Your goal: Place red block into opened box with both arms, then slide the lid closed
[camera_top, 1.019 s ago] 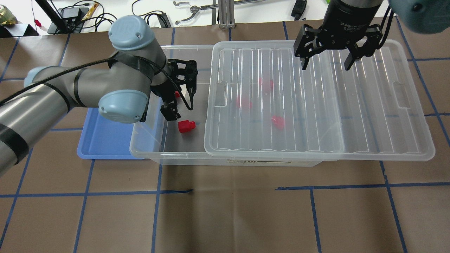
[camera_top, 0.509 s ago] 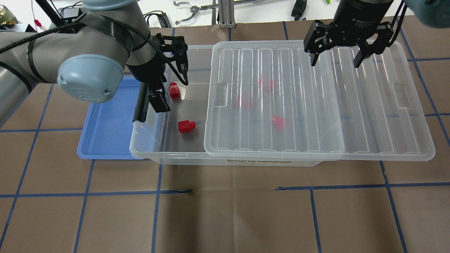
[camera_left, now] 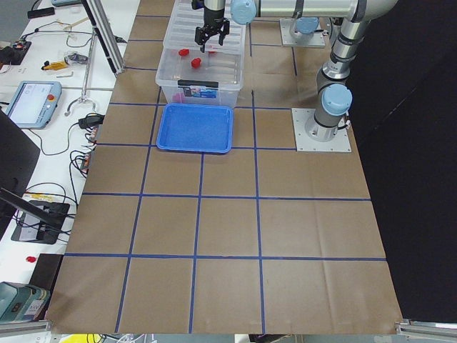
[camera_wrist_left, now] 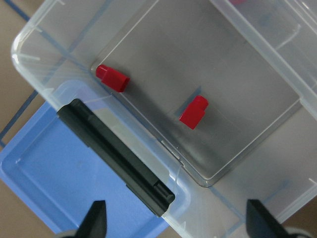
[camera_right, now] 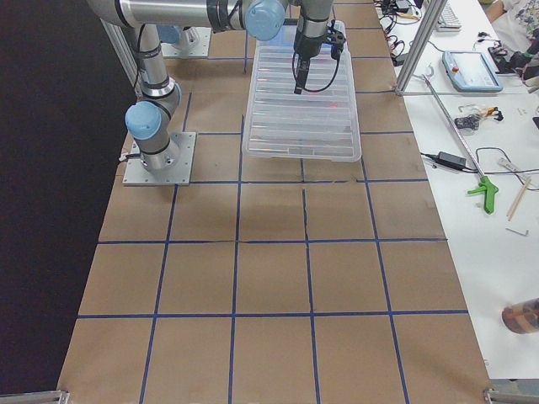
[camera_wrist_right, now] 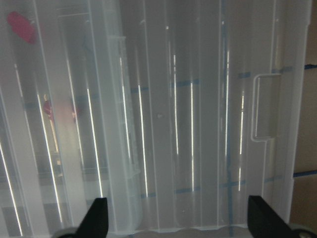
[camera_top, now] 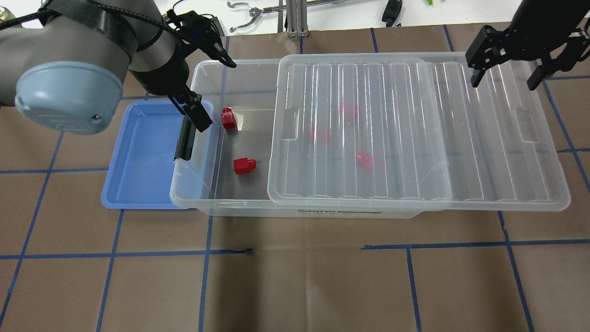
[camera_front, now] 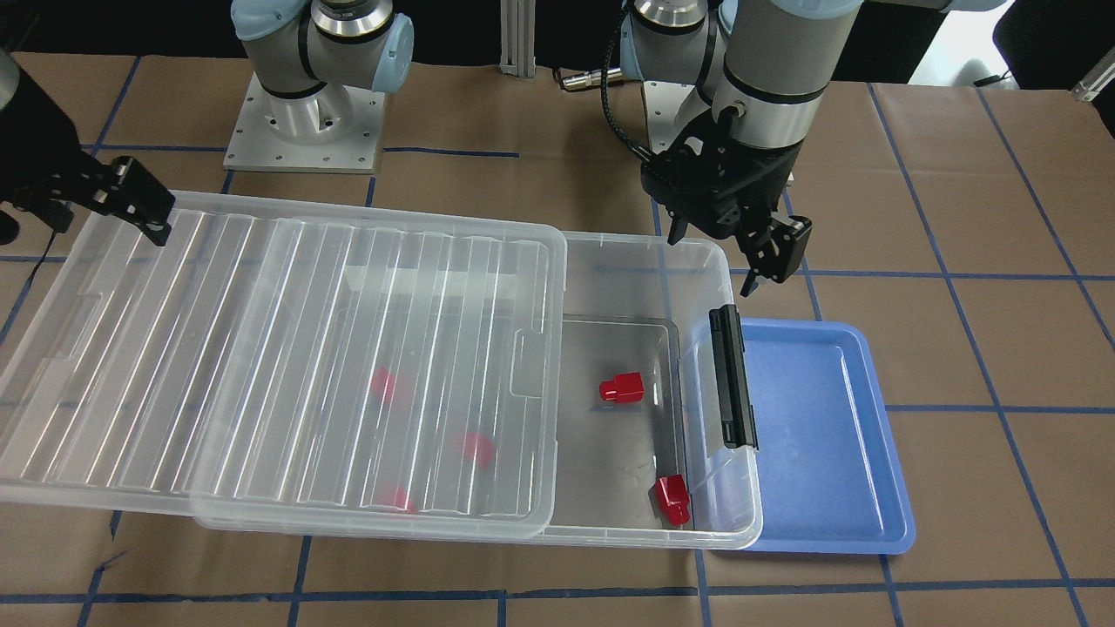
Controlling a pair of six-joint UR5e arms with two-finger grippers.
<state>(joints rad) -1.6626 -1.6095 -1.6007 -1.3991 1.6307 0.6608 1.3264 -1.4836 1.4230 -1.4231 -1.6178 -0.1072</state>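
Overhead exterior view: my left gripper hangs over the clip end of the box, jaws spread wide and holding nothing. Just beside its lower fingertip, on the box floor and hard up to the end wall, lies the red block. A second red block lies further out from that gripper on the same bare strip of floor, apart from the first. In the left wrist view both blocks sit ahead of my fingertips, with the black clip bar running slantwise between the fingertips and the blocks.

The lid rests on the box, pushed off toward my right gripper, so only the strip near the left gripper is uncovered and the lid's other end overhangs the box. Through the ribbed plastic I make out three more red blocks, blurred, inside the covered part.

The right gripper is over the overhanging end of the lid, jaws apart, gripping nothing; I cannot tell whether it touches the lid. The lid's tab lies ahead of it.

A blue tray sits on the worktop against the clip end, below the left gripper.
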